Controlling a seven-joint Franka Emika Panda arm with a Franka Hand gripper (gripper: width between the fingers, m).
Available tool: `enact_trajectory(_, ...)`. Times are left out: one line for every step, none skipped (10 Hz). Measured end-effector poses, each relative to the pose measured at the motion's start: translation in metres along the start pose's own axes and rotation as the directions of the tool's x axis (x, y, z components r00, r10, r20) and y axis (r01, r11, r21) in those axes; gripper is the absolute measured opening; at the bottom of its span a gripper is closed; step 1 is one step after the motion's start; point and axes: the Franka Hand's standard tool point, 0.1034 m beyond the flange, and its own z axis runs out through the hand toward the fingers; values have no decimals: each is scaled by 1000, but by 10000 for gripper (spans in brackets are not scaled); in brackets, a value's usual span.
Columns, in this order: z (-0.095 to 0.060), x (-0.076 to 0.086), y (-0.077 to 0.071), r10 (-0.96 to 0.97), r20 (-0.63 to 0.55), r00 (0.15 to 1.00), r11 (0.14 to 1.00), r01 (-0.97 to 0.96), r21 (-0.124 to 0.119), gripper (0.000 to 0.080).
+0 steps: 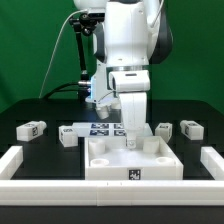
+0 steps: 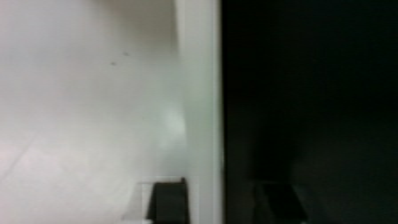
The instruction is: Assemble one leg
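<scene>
The large white square piece (image 1: 130,165) lies at the front middle of the table, hollow side up. My gripper (image 1: 130,138) is down at its far wall. In the wrist view the gripper (image 2: 222,197) straddles that wall's edge (image 2: 201,100): one finger (image 2: 169,203) is over the white piece, the other is over the dark table. The jaws stand apart, with a gap between the wall and the finger over the table. Legs lie loose on the table: two at the exterior view's left (image 1: 32,128) (image 1: 68,136) and two at its right (image 1: 163,130) (image 1: 190,128).
The marker board (image 1: 104,128) lies just behind the square piece, partly hidden by the arm. A low white fence (image 1: 20,160) runs along the front and both sides of the work area, and the square piece sits against its front bar (image 1: 60,190).
</scene>
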Motion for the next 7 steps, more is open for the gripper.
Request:
enact_trajectory(0,0,0,0,0,1000,1000,0,1,74)
enact_trajectory(0,0,-1,0,0,1000,1000,0,2,62)
enact_trajectory(0,0,-1,1,0,1000,1000,-1,2,61)
enact_trajectory(0,0,-1,1,0,1000,1000,-1,2,61)
enact_trajectory(0,0,-1,1,0,1000,1000,-1,2,61)
enact_trajectory(0,0,-1,1,0,1000,1000,-1,2,61)
enact_trajectory(0,2,0,18,0,1000,1000,-18,4,61)
